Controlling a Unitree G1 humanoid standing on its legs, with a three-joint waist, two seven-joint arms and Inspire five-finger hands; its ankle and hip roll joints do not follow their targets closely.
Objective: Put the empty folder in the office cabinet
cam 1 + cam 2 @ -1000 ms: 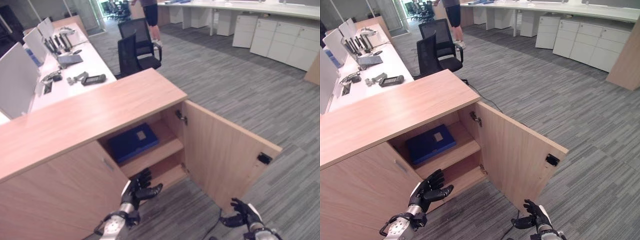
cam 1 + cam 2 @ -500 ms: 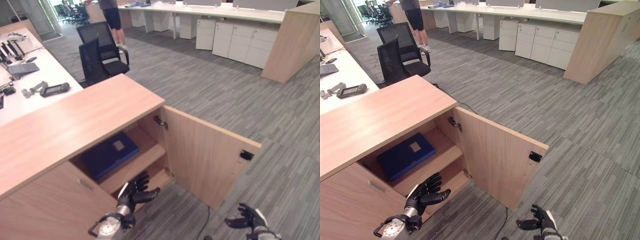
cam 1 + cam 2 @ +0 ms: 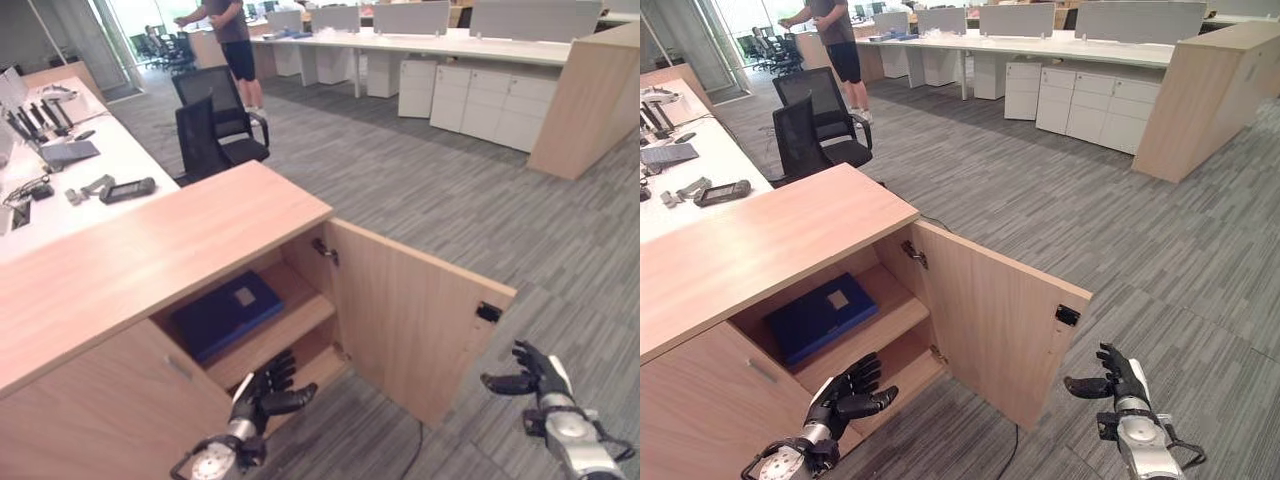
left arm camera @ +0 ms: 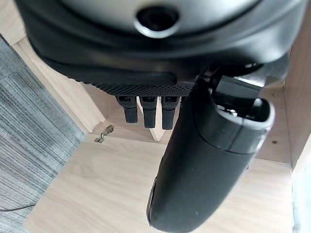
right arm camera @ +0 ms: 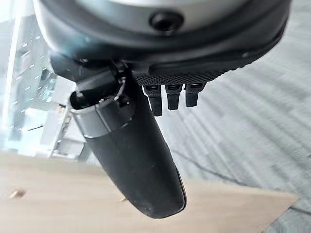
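Folder (image 3: 820,317) on shelf above L hand (image 3: 847,397); both hands spread, empty. R hand (image 3: 1118,380) beside door (image 3: 995,320). Next, prob.: swing door shut.

Bright, even daylight; soft shadow inside cabinet (image 3: 300,330); edges bowed.

Open wooden cabinet (image 3: 420,310) — upper shelf (image 3: 290,325), blue folder (image 3: 225,313) lying flat
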